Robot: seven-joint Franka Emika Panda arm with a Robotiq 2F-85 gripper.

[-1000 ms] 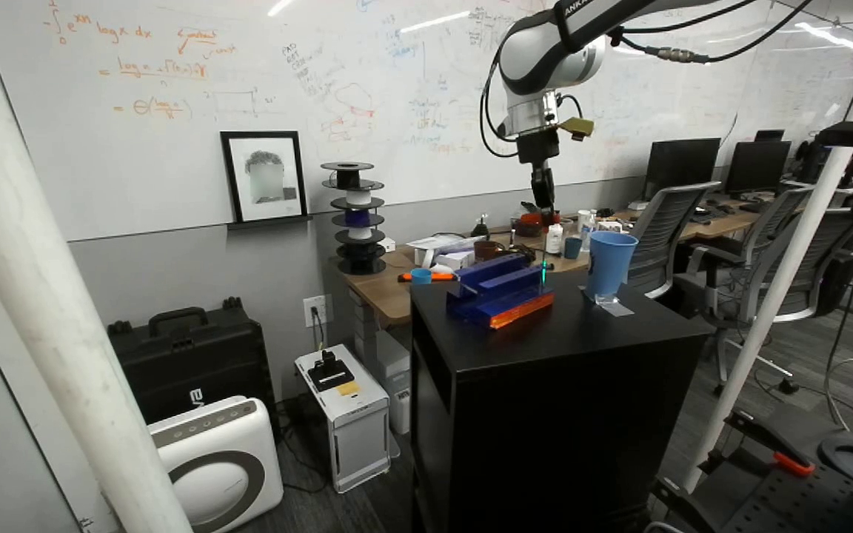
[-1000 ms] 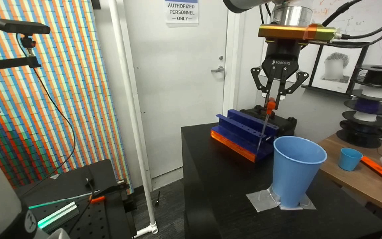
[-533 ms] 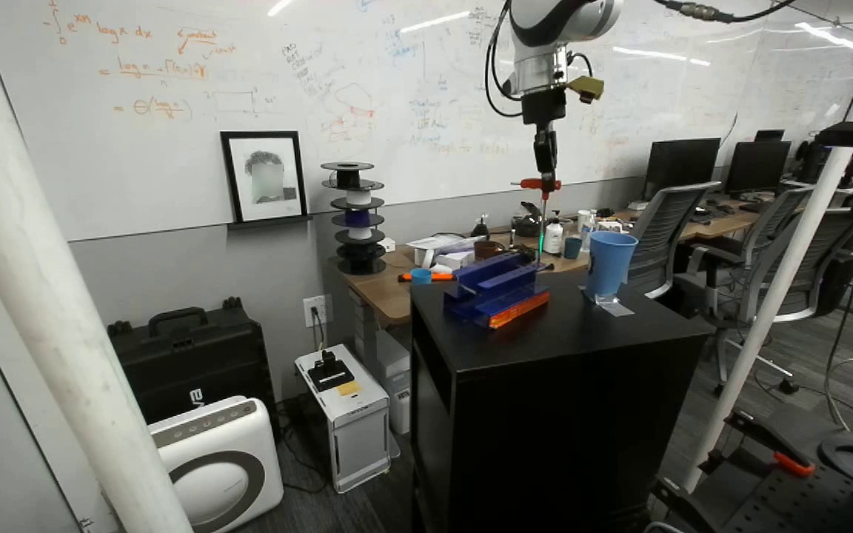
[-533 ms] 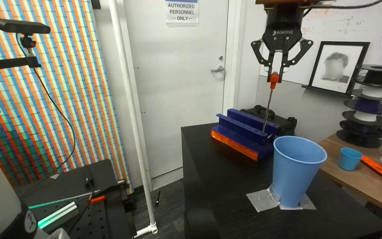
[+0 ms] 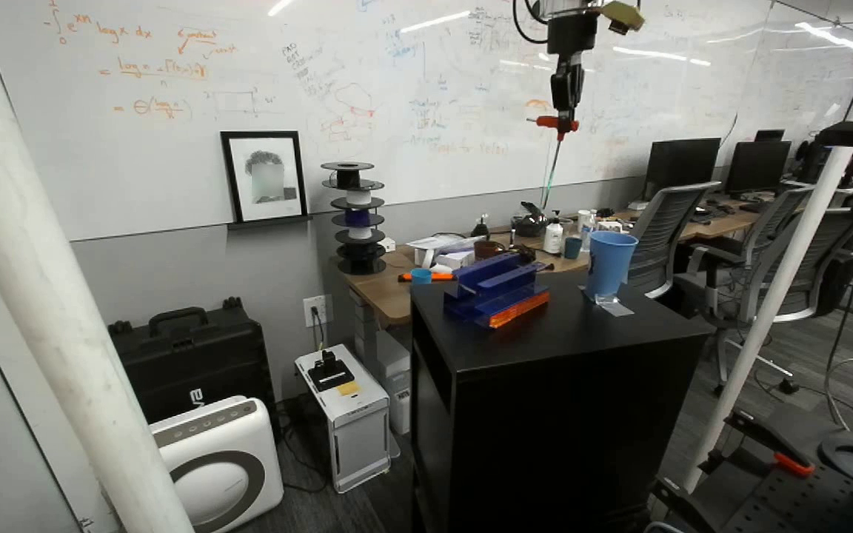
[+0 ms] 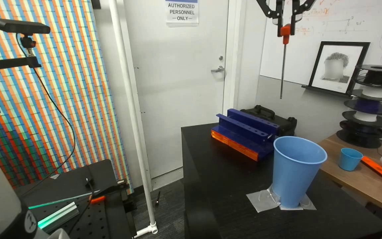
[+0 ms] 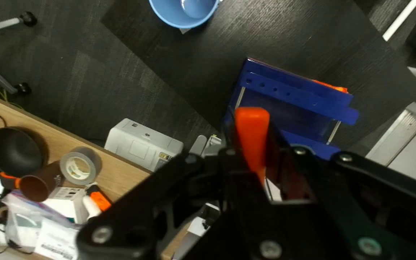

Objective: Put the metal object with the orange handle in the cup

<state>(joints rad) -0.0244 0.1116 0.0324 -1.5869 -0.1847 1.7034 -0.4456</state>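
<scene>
The metal tool has an orange-red T-shaped handle and a long thin metal shaft; its handle also shows in an exterior view and in the wrist view. My gripper is shut on the handle, with the shaft hanging down and tilted slightly. The tool is in the air, its tip free of everything. The tall light blue cup stands upright, taped down on the black cabinet; it also shows in an exterior view and at the top edge of the wrist view. My gripper is high above and beside the cup.
A dark blue rack with an orange front stands on the black cabinet beside the cup. A wooden desk with a small blue cup and clutter is behind. A white pole rises near the cabinet.
My gripper has risen with the tool, whose shaft was in the rack and is now out above it. It has also shifted slightly toward the cup's side. The rack shifted slightly earlier.
</scene>
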